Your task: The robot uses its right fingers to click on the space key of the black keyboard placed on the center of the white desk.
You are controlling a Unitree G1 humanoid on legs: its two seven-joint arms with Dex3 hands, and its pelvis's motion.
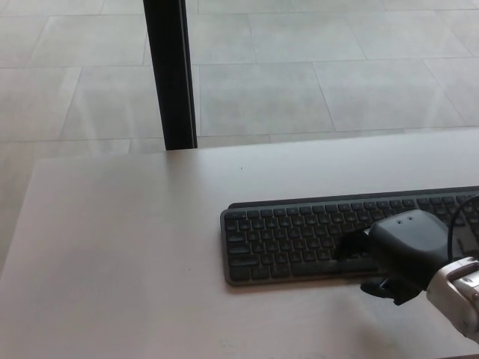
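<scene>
A black keyboard (299, 235) lies on the white desk (127, 247), reaching from the middle to the right edge of the head view. My right hand (393, 250) comes in from the lower right and hangs over the keyboard's front rows. Its fingers (350, 244) point left and rest on or just above the bottom key row. The thumb (378, 288) sticks out over the desk in front of the keyboard. The hand holds nothing and hides the keys under it. My left hand does not show.
A black vertical post (169, 75) stands behind the desk's far edge, left of centre. Beyond it is a grey tiled floor (314, 82). The desk's far edge runs across the picture.
</scene>
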